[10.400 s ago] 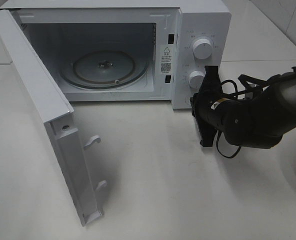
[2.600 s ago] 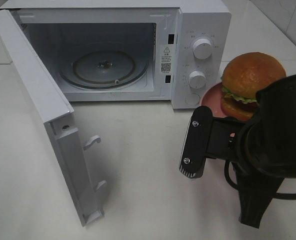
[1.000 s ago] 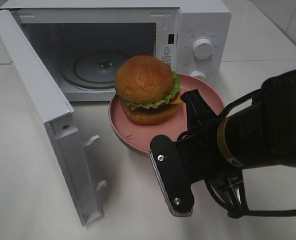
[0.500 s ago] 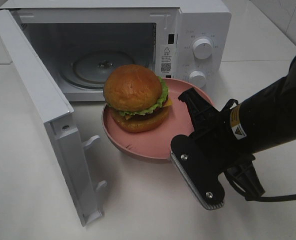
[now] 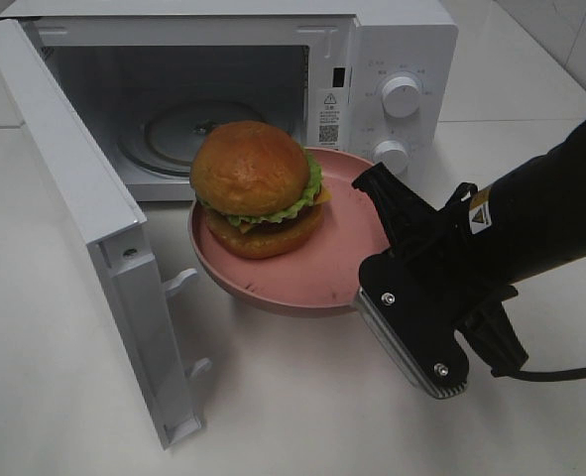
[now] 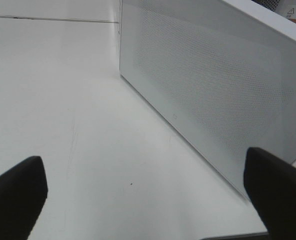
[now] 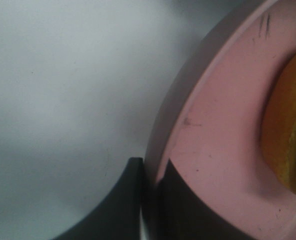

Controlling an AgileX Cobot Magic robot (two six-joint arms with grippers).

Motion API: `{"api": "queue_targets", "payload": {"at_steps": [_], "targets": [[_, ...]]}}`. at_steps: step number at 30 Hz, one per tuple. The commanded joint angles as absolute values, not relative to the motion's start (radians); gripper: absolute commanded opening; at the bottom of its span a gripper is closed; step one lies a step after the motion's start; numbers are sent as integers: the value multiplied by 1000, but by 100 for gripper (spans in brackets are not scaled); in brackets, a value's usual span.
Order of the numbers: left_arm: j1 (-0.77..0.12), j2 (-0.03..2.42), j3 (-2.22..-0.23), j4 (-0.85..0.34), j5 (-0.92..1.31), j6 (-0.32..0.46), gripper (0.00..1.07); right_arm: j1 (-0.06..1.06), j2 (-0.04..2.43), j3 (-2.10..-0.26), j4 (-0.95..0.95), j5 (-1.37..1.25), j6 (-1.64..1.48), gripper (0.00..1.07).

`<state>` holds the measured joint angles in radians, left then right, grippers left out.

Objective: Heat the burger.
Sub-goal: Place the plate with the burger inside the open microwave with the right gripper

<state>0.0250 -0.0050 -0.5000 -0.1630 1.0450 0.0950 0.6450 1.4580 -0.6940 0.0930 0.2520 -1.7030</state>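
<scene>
— Start at the left. What does the left arm show?

— Only its wrist view has it. The left end effector (image 6: pixel 146 200) is spread wide with nothing between its fingers. It hangs low over the white surface (image 6: pixel 77 125) and faces the dotted outer face of the microwave door (image 6: pixel 213 95), which lies toward its 1 o'clock.

— And the door itself?

— It is swung fully open on its left hinge, with its free edge pointing to about 7 o'clock from the microwave (image 5: pixel 397 40). The glass turntable (image 5: pixel 164 134) shows inside the cavity.

— Where is the burger?

— The burger (image 5: pixel 253 185) sits upright on the pink plate (image 5: pixel 322 273), off centre toward the plate's 10 o'clock. The plate is just in front of the open cavity, at 5 o'clock from the turntable. In the high view the bun overlaps the lower edge of the opening.

— Who carries the plate?

— The right arm (image 5: pixel 545 213). It reaches in from 3 o'clock with the forearm sloping down toward the plate. The wrist is turned so the right end effector (image 7: pixel 149 172) meets the rim at the plate's 4 o'clock. Its fingers are pinched onto that rim, one inside the plate and one outside.

— Anything further right?

— Two white knobs (image 5: pixel 402 96) on the microwave's panel, at 12 o'clock from the wrist.
</scene>
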Motion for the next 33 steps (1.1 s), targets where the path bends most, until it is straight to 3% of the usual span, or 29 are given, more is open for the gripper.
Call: {"api": "queue_targets", "payload": {"at_steps": [1,10,33], "targets": [[29,-30,-496,-167,1037,99,100,641,1447,-713,110,186,-1716,0],[29,-30,-496,-167,1037,99,100,644,1497,-724,107,153,-1714,0],[29,-30,-496,-167,1037,99,100,644,1753,-1023,107,197,-1678,0]]}}
